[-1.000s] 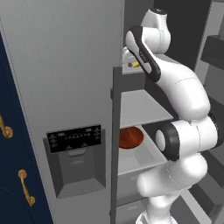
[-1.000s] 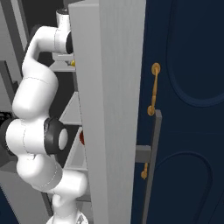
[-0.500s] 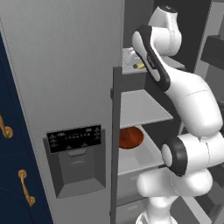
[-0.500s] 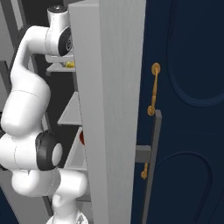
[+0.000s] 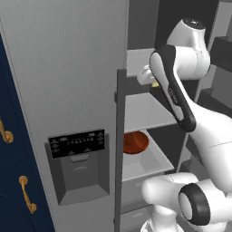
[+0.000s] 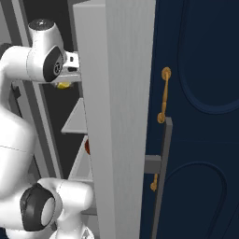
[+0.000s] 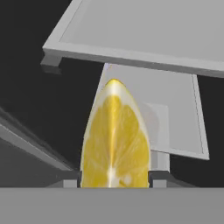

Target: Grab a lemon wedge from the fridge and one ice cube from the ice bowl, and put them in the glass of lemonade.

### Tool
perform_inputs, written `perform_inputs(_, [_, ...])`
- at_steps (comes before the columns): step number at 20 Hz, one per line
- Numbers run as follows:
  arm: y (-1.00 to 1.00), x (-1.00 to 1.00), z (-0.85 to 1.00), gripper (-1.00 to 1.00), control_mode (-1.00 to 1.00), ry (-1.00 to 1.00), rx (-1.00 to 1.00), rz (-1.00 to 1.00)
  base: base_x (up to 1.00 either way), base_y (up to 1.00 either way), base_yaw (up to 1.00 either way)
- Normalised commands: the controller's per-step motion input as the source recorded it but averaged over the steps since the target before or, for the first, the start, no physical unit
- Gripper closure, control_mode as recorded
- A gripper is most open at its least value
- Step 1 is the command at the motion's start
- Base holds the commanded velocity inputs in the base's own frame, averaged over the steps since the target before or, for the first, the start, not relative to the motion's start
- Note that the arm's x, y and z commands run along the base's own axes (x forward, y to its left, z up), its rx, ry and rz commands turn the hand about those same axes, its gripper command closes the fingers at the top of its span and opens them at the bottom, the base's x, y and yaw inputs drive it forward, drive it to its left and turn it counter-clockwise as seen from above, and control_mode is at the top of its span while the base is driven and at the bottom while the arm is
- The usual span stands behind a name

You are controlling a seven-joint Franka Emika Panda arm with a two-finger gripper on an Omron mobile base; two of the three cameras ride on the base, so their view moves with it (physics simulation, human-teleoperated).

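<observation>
My gripper point(image 7: 114, 180) is shut on the lemon wedge point(image 7: 114, 140), a bright-yellow slice that stands upright between the two dark fingertips point(image 7: 70, 180). In the left base view the hand point(image 5: 146, 76) hangs in the open fridge point(image 5: 68, 68) in front of its upper shelves, with the lemon wedge point(image 5: 155, 84) peeking out below it. From the right base view the lemon wedge point(image 6: 63, 85) shows just left of the fridge door's edge point(image 6: 116, 116). The glass of lemonade and the ice cube are out of view.
Grey shelves point(image 5: 145, 111) stack inside the fridge, and a reddish-brown bowl point(image 5: 135, 142) sits on a lower one. The open door's edge point(image 5: 120, 149) stands close to the left of the arm. Navy cabinets with gold handles point(image 6: 163, 95) flank the fridge.
The hand has drawn back from the upper shelf and a little down, with the lemon wedge still in it. The upper arm has swung lower and to the right.
</observation>
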Motion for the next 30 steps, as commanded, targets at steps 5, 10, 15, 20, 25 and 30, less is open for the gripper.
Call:
perform_inputs(5, [0.00, -0.98, -0.68, 1.00, -1.00, 0.00, 0.00, 0.00, 0.00, 0.00, 0.00])
perform_inputs(10, [0.00, -0.57, -0.70, 1.00, -1.00, 0.05, 0.00, 0.00, 0.00, 0.00, 0.00])
perform_inputs(15, [0.00, -0.32, -0.11, 1.00, -1.00, 0.03, 0.00, 0.00, 0.00, 0.00, 0.00])
perform_inputs(20, [0.00, 0.00, 0.00, 1.00, 1.00, 0.00, 0.00, 0.00, -0.06, 0.00, 0.00])
perform_inputs(25, [0.00, 0.00, 0.00, 1.00, 1.00, 0.00, 0.00, 0.00, -0.98, 0.18, 0.04])
perform_inputs(30, [0.00, 0.00, 0.00, 1.00, 1.00, 0.00, 0.00, 0.00, -0.80, 0.77, 0.22])
